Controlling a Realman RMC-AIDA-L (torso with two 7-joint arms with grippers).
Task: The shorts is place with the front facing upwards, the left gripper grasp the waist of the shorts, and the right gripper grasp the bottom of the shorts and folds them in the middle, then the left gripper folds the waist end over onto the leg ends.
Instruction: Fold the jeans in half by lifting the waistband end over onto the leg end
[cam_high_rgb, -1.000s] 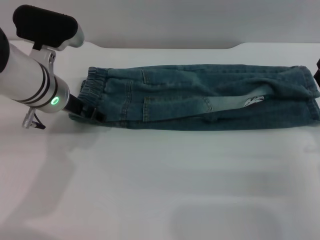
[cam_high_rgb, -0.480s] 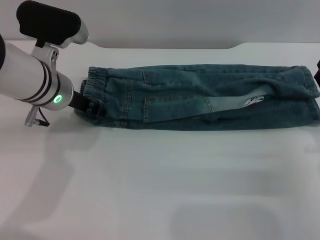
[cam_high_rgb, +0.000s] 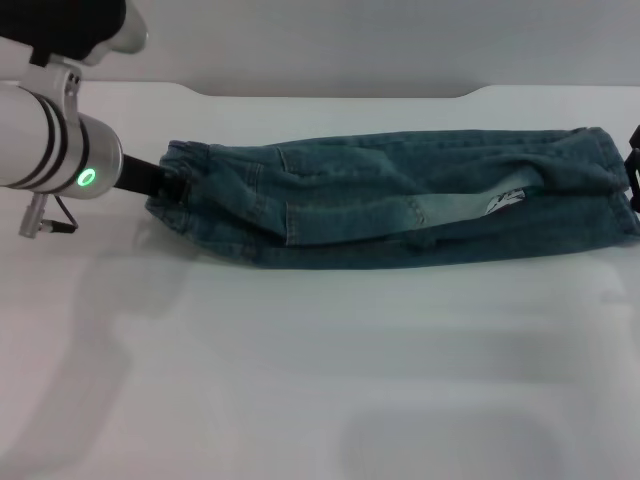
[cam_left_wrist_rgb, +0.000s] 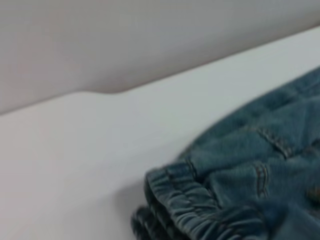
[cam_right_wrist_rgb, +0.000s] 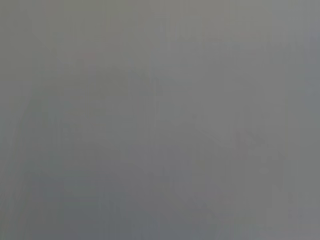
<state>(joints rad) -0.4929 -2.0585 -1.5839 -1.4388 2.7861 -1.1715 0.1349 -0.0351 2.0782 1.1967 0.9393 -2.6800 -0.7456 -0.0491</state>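
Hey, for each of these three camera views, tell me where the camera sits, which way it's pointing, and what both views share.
Head view: on the robot's head, looking forward and down at the white table and the shorts; the left gripper is at the waist, and a sliver of the right gripper is at the leg ends.
Left wrist view: on the left arm, looking at the gathered waist; no fingers show.
Right wrist view: on the right arm; only plain grey shows.
Shared: head and left wrist both show the shorts' waist and the table.
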